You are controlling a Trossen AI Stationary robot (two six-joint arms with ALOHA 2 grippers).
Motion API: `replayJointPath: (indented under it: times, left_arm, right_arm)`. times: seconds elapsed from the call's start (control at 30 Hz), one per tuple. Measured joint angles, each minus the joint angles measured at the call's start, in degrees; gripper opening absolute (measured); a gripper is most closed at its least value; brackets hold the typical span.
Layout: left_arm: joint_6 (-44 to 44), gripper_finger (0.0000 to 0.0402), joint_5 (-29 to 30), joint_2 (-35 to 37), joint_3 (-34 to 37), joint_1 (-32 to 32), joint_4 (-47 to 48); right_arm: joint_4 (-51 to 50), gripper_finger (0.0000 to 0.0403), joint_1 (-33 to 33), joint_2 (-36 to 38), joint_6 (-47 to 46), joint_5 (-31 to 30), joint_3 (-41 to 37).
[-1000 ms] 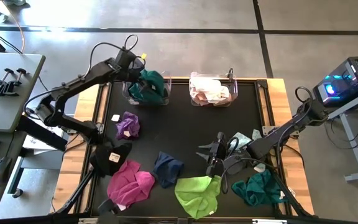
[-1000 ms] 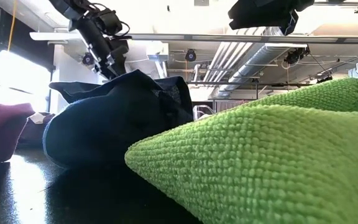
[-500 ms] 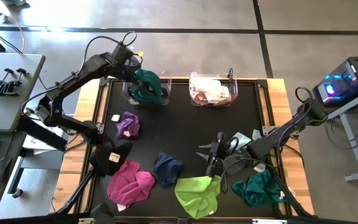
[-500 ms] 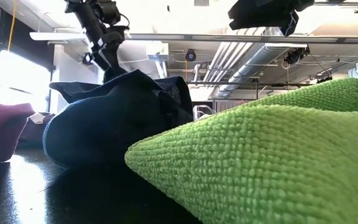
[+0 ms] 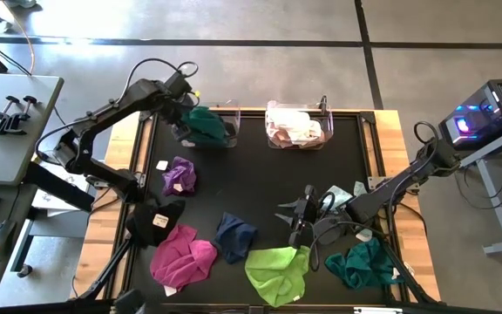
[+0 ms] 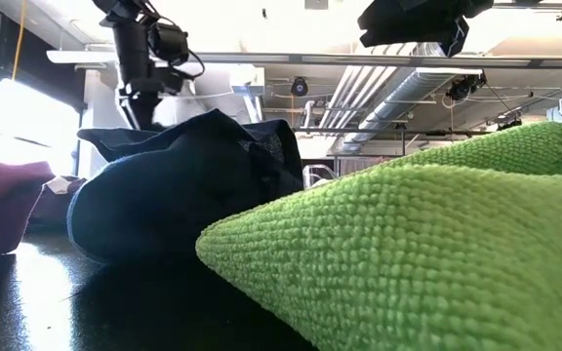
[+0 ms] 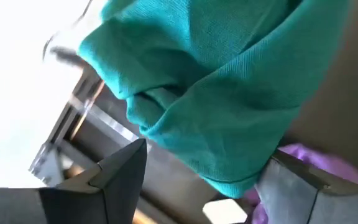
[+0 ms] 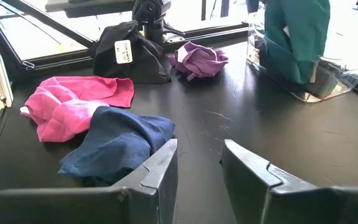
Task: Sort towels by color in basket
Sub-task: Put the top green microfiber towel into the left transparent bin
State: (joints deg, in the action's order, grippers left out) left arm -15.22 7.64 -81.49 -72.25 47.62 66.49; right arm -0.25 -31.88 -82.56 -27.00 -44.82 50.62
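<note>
Black matting covers the tabletop (image 5: pixel 260 183), and we read it from the near edge outward. Nearest the low camera lie the lime green towel (image 5: pixel 277 272), the navy towel (image 5: pixel 235 236), the magenta towel (image 5: pixel 182 260) and a teal towel (image 5: pixel 364 265) at the right corner; the lime cloth fills the lower right of the low view and hides part of what is behind it. The right gripper (image 5: pixel 296 227) rests just above the lime towel, jaws parted and holding nothing. Farther back lie the black towel (image 5: pixel 157 218) and the purple towel (image 5: pixel 179 176); a pale cloth beside the right arm is largely hidden by it. At the far edge stand two clear bins: one (image 5: pixel 295 139) holds pale and pink cloths, the other (image 5: pixel 227 139) holds a teal towel (image 5: pixel 206 122). The left gripper (image 5: pixel 181 127) hovers at that bin, jaws spread either side of the cloth in the left wrist view; we cannot confirm whether any fold touches a finger. We judge the main risks as follows: cloth draped over the rim may slide out, a snagged fold may follow the arm upward, and the light bin may shift if nudged. Bin depth and contents beneath the teal cloth cannot be made out.
</note>
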Motion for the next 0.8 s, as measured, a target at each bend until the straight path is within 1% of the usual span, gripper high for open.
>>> replayJointPath:
  times: [0.2, 0.3, 0.37, 0.47, 0.53, 0.57, 0.6, 0.63, 0.73, 0.8]
  left_arm:
    - [1.2, 0.0264, 6.4, 0.0, -2.5, 0.0, 3.8]
    - [1.3, 0.0264, 8.8, 0.0, -4.2, -0.1, 1.1]
    - [-0.8, 0.0264, 8.3, 0.0, -4.3, -0.4, -2.9]
    - [-5.6, 0.0264, 4.8, 0.0, -3.3, -1.2, -6.9]
    - [-8.8, 0.0264, 1.6, 0.0, -2.5, -2.1, -7.7]
    - [-9.9, 0.0264, 1.6, -0.1, -2.4, -2.7, -7.2]
    - [-10.6, 0.0264, 3.4, -0.1, -2.4, -3.4, -6.7]
    - [-11.0, 0.0264, 6.7, -0.1, -2.4, -4.2, -6.4]
    - [-12.7, 0.0258, 20.4, -0.1, -2.4, -6.7, -5.0]
    - [-14.3, 0.0253, 27.2, 0.0, -2.4, -7.8, -4.3]
  right_arm:
    - [0.0, 0.0117, 0.0, 0.0, 0.0, 0.0, 0.0]
    - [0.0, 0.0117, 0.0, 0.0, 0.1, 0.0, 0.0]
    - [0.0, 0.0117, 0.0, 0.0, 0.0, 0.0, 0.0]
    - [-0.1, 0.0117, 0.0, 0.0, 0.0, 0.0, 0.0]
    - [-0.2, 0.0117, 0.0, 0.0, 0.0, 0.0, 0.0]
    - [-0.3, 0.0117, 0.0, 0.0, 0.0, 0.0, 0.0]
    - [-0.4, 0.0117, 0.0, 0.0, 0.0, 0.0, 0.0]
    - [-0.4, 0.0117, 0.0, 0.0, 0.0, 0.0, 0.0]
    - [-0.4, 0.0117, 0.0, 0.0, 0.0, 0.0, 0.0]
    - [-0.4, 0.0117, 0.2, 0.0, 0.0, 0.0, 0.0]
